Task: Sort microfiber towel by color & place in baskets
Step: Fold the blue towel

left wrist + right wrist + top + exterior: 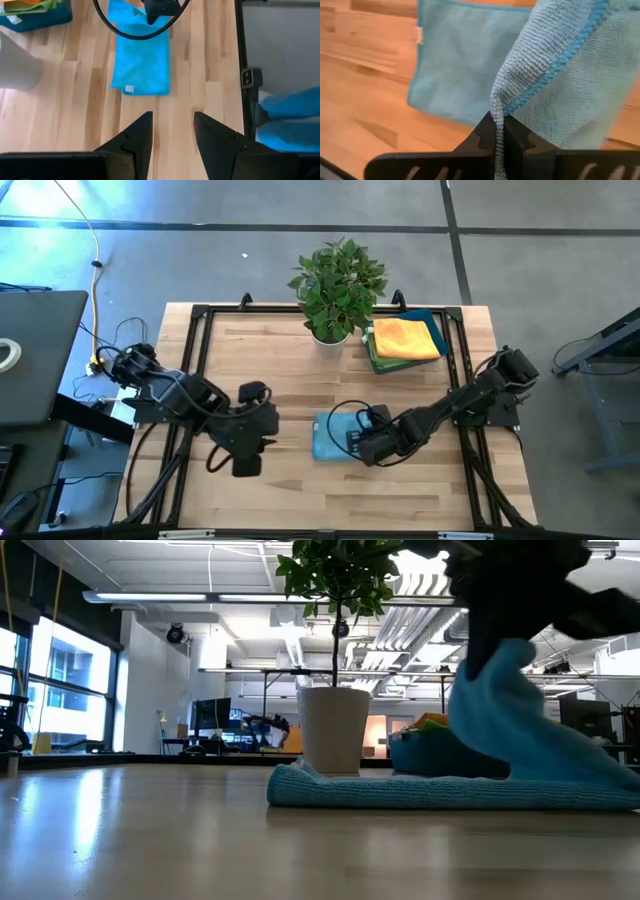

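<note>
Right wrist view shows the right gripper [498, 131] clenched on 1 hemmed edge of the blue towel [470, 65], peeling it up off the table [270, 360], probably for folding. Left gripper [172, 132] waits released nearby (basket [428, 320] sits by the plant [335, 280], already holding yellow and green towels).

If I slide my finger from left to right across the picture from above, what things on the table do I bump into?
left gripper → blue towel → right gripper, pinching that towel → yellow towel on the basket. The plant's place overlaps the blue towel, so I skip it.
</note>
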Controlling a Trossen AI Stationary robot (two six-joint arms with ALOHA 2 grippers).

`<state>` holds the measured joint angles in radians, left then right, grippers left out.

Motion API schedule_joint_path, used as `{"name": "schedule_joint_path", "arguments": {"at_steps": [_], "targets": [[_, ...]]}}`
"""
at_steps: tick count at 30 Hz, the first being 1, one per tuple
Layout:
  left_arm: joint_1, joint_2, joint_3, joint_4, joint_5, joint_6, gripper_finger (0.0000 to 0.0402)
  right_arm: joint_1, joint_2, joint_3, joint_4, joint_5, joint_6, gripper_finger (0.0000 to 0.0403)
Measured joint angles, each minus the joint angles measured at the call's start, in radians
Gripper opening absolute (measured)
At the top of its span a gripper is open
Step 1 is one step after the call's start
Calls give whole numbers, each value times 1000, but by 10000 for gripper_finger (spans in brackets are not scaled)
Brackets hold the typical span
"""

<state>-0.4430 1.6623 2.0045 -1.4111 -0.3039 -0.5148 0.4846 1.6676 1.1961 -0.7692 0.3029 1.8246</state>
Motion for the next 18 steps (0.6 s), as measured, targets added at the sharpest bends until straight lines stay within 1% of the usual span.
{"name": "schedule_joint_path", "arguments": {"at_steps": [6,10,15,18], "targets": [[-34,-14,35,-108,-19,-4,133,-32,87,8,176,-1,-54,0],[-56,-41,36,-132,-34,-23,133,-47,149,89,165,1,-107,0],[-72,-82,36,-140,-77,-47,133,-78,231,204,148,9,-234,0],[-85,-108,35,-142,-98,-63,133,-96,282,251,146,4,-266,0]]}}
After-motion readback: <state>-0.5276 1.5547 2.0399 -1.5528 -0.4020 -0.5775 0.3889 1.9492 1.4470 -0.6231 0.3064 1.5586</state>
